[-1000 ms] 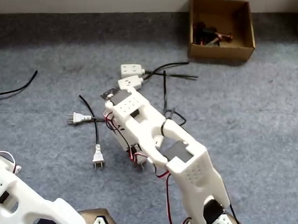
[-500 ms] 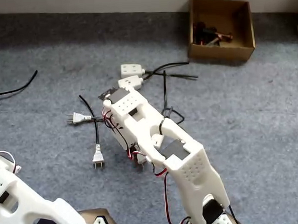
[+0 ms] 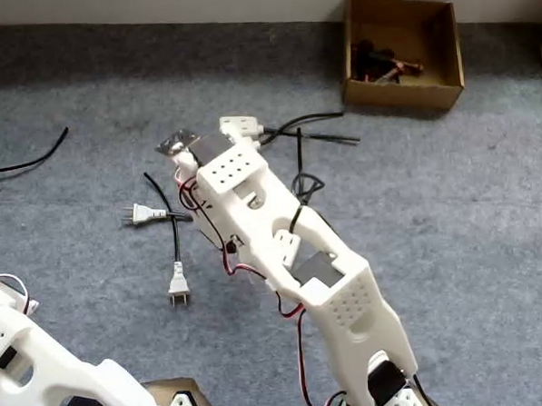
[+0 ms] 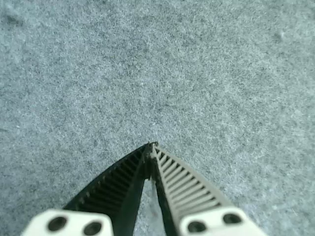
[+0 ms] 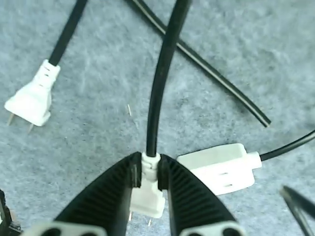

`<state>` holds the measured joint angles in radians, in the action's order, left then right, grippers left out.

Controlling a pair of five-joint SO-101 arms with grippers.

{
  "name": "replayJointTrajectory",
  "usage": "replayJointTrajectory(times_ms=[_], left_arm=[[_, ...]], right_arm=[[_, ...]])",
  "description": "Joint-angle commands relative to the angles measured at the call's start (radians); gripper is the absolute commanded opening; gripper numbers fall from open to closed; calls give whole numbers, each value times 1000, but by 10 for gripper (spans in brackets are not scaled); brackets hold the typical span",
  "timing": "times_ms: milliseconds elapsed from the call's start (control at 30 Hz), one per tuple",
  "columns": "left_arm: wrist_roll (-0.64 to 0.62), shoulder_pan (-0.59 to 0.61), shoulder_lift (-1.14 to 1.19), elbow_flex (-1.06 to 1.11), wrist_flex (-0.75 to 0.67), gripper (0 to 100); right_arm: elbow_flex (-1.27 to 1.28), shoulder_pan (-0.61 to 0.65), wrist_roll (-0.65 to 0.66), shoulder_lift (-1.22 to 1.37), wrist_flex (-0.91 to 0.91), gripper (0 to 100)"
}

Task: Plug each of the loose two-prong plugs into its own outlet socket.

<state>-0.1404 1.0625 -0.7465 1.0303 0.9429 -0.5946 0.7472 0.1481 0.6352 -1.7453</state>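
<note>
Presently, right gripper [image 5: 147, 160]: jaws pinched the white two-prong plug [image 5: 146, 194], prongs back toward the wrist, cord running ahead; white outlet socket [image 5: 219, 167] lay just beside them, long axis crosswise to the plug's, right arm nearer.

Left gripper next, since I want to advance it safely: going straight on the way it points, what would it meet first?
The bare grey carpet: the left gripper, shut, points at it with nothing between. How far off is unclear.
</note>
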Motion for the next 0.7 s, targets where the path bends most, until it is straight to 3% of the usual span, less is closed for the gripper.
replayJointTrajectory(times_ms=[0, 233, 667], left_arm=[[-5, -22, -24, -5, -12, 7], [-5, -22, -24, -5, -11, 7], [-2, -88, -24, 7, -15, 7]], right_arm=[[-59, -15, 12, -131, -18, 5], [-56, -65, 17, -182, -18, 5], [1, -70, 143, -255, -19, 5]])
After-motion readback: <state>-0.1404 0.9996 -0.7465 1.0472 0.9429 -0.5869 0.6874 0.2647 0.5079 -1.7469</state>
